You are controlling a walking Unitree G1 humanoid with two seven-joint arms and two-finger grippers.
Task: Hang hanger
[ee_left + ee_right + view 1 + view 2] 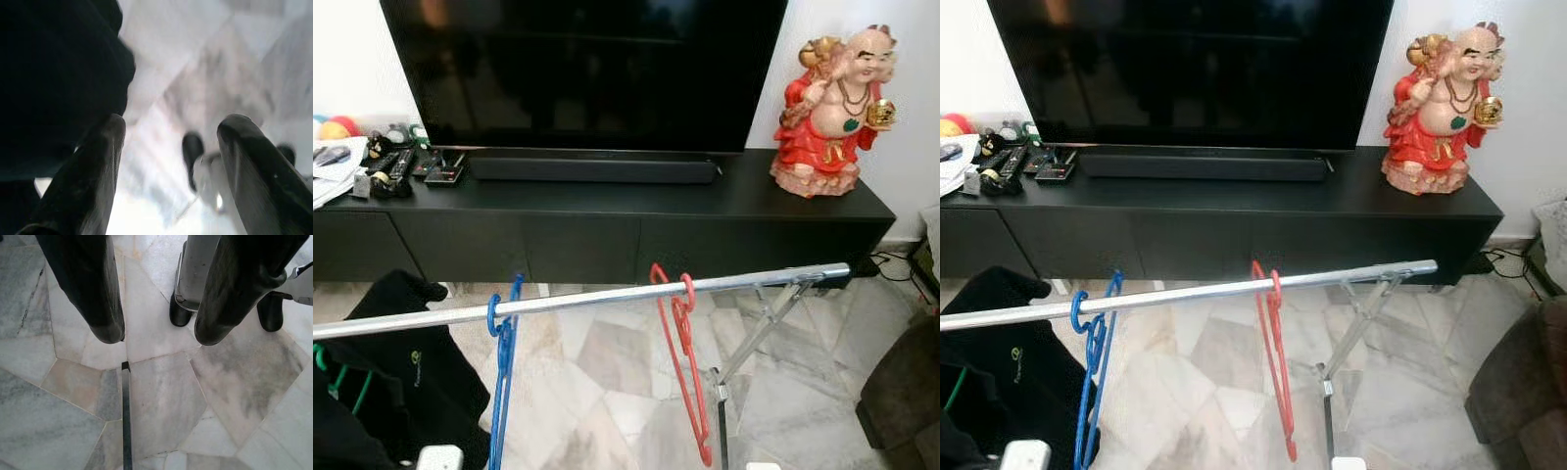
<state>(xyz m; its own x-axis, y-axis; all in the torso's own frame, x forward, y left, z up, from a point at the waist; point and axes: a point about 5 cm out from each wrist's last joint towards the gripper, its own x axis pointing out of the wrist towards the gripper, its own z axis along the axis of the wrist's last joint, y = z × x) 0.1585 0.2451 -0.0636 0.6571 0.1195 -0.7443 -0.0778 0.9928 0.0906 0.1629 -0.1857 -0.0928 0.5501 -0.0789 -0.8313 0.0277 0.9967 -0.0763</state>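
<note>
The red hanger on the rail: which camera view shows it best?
The left eye view: the red hanger hangs by its hook on the silver rail, seen from hook to lower corner. The right eye view shows the same hanger, slightly thinner. The wrist views look past open claws at marble floor.

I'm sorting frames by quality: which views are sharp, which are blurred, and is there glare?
Eye views: sharp, evenly lit; red hanger, blue hanger and rail are crisp, with faint glare on the TV. Left wrist view: blurred, floor washed out behind the left gripper. Right wrist view: floor sharp, right gripper near and soft.
</note>
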